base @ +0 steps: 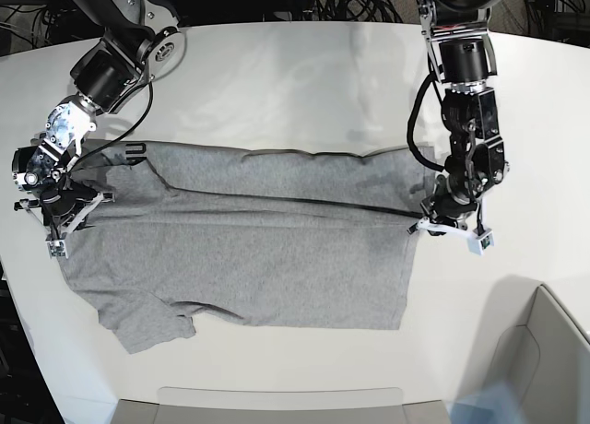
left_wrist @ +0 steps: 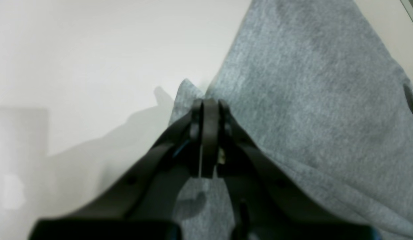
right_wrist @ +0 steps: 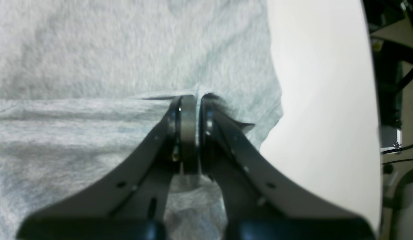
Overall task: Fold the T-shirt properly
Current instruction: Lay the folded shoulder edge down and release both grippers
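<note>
The heather-grey T-shirt (base: 249,258) lies spread across the white table, plain side up, with its far long edge folded over toward me as a band. My left gripper (base: 431,221) is at the shirt's right end in the base view and is shut on the cloth's edge. The left wrist view shows the left gripper (left_wrist: 209,101) pinching a corner of the T-shirt (left_wrist: 309,100). My right gripper (base: 57,201) is at the shirt's left end, near a sleeve. In the right wrist view the right gripper (right_wrist: 193,98) is shut on a fold of the T-shirt (right_wrist: 93,50).
The white table (base: 277,83) shows bare behind the shirt. A grey bin (base: 544,350) stands at the front right and a grey tray edge (base: 277,401) runs along the front. Cables lie beyond the table's far edge (base: 350,0).
</note>
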Robot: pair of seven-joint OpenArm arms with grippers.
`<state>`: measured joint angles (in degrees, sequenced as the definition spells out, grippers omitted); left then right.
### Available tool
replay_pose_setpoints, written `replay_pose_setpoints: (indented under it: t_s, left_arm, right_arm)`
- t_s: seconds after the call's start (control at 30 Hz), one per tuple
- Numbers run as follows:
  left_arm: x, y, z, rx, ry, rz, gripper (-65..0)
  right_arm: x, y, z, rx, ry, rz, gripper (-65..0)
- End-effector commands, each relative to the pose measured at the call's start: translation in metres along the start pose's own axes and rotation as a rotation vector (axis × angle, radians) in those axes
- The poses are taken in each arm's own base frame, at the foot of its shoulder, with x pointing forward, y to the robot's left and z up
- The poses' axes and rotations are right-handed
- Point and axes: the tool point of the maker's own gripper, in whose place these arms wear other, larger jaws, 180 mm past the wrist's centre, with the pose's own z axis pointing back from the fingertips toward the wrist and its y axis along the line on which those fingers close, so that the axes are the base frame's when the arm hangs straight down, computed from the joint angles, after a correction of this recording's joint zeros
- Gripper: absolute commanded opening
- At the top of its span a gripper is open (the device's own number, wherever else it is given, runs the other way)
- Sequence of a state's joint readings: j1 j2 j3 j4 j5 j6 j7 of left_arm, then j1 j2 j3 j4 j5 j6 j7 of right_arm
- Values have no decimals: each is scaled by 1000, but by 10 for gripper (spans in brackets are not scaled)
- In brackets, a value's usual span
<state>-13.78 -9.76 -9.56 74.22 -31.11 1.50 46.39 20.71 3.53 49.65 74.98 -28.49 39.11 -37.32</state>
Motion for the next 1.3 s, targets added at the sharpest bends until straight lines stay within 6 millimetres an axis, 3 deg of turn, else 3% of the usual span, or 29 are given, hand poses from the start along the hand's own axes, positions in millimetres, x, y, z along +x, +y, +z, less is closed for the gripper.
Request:
replay_pose_setpoints:
  t_s: [0.0, 0.27, 0.4, 0.5, 0.57, 0.67, 0.73, 0.93, 1.0, 1.17, 1.27]
  left_arm:
    - [23, -6, 3, -14, -60, -12, -650]
    - [21, -7, 3, -15, -51, -11, -632]
    - [23, -9, 6, -20, -61, -15, -440]
    - [34, -17, 15, -39, -103, -30, -421]
    - [37, -19, 24, -48, -129, -45, -435]
    - [46, -27, 42, -76, -180, -67, -462]
    - [39, -28, 49, -83, -184, -81, -484]
    - [-22, -58, 40, -143, -51, -207, -643]
    - [-37, -63, 36, -154, -12, -231, -650]
    - [-73, -48, 17, -116, 106, -261, -650]
    - [-85, -34, 2, -75, 171, -300, -650]
  right_arm:
    - [27, -14, 5, -17, -71, 12, -650]
    - [29, -12, 0, -3, -63, 5, -646]
    - [28, -14, 2, -9, -64, 5, -469]
    - [35, -21, 9, -34, -89, 5, -367]
    - [46, -27, 19, -66, -123, 14, -346]
    - [53, -31, 34, -109, -158, 28, -354]
    - [55, -29, 42, -124, -179, 34, -362]
    - [21, 5, 39, -73, -125, 26, -467]
    - [9, 12, 37, -58, -101, 25, -517]
    - [-13, 28, 35, -22, -63, 13, -626]
    - [-31, 36, 28, 4, -18, 11, -641]
